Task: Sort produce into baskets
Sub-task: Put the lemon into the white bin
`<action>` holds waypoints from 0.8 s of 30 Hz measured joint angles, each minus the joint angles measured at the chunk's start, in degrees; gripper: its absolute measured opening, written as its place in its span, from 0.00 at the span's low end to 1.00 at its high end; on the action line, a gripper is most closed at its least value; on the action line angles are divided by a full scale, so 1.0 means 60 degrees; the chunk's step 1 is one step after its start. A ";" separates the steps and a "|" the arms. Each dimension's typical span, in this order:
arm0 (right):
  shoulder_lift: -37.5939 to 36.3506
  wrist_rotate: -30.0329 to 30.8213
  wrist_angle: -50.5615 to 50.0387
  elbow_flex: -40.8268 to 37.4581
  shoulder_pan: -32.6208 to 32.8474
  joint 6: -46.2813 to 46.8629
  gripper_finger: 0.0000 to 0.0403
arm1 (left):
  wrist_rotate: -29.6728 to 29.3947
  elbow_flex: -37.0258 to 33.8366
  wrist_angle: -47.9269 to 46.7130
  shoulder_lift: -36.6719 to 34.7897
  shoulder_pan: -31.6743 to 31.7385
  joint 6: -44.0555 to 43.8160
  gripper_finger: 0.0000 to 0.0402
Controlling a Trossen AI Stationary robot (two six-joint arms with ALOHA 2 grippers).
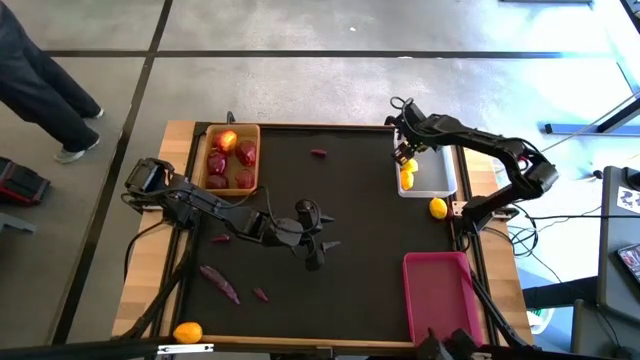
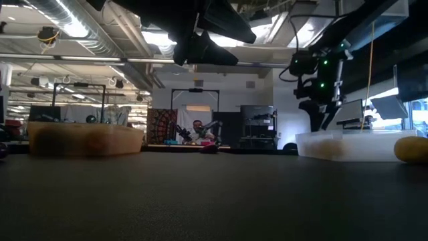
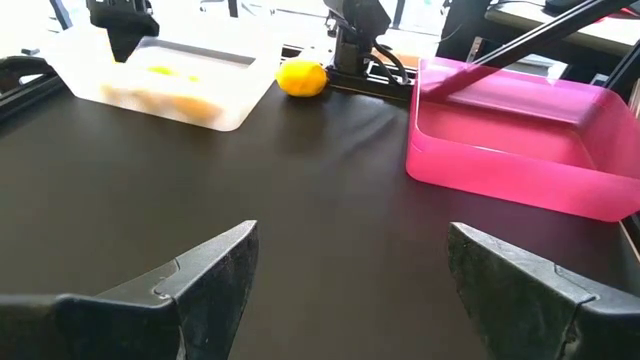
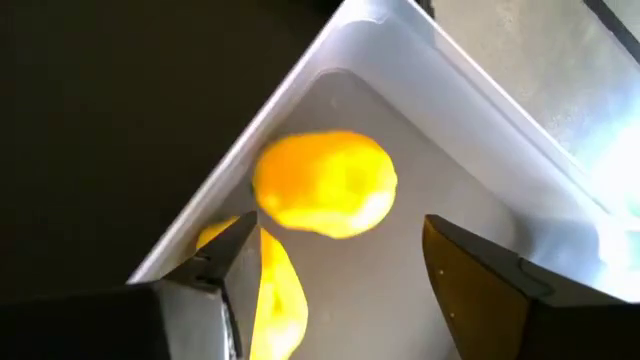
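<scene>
My right gripper [image 1: 404, 156] hangs open over the far left corner of the white basket [image 1: 437, 180], fingers pointing steeply down. Past its fingertips [image 4: 340, 240] a yellow fruit [image 4: 325, 185] is in that basket, clear of both fingers, beside another yellow fruit [image 4: 278, 295]. My left gripper [image 1: 318, 250] stands open above the middle of the dark mat with nothing between its fingers [image 3: 350, 250]. The wooden basket [image 1: 232, 128] at the far left holds dark red fruits [image 1: 217, 163] and an orange one [image 1: 226, 140]. The pink basket [image 1: 440, 290] stands at the near right.
A yellow fruit [image 1: 438, 208] lies on the table just outside the white basket's near end. An orange fruit [image 1: 187, 332] lies at the near left corner. Thin purple pieces [image 1: 220, 283] [image 1: 260, 294] [image 1: 220, 238] lie at the near left, one more [image 1: 319, 153] at the far middle.
</scene>
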 joint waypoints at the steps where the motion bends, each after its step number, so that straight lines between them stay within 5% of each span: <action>1: -0.0169 0.0000 -0.0148 0.0000 0.0002 -0.0001 0.57 | -0.0002 0.0000 0.0000 0.0000 0.0002 0.0000 0.79; 10: -0.1746 -0.0124 -0.2160 0.0004 0.0115 0.0041 0.56 | -0.0002 0.0000 0.0007 0.0000 -0.0002 -0.0004 0.79; 24: -0.3004 -0.0069 -0.4698 0.0004 0.2281 0.1564 0.56 | -0.0002 0.0000 0.0055 0.0000 -0.0002 -0.0003 0.79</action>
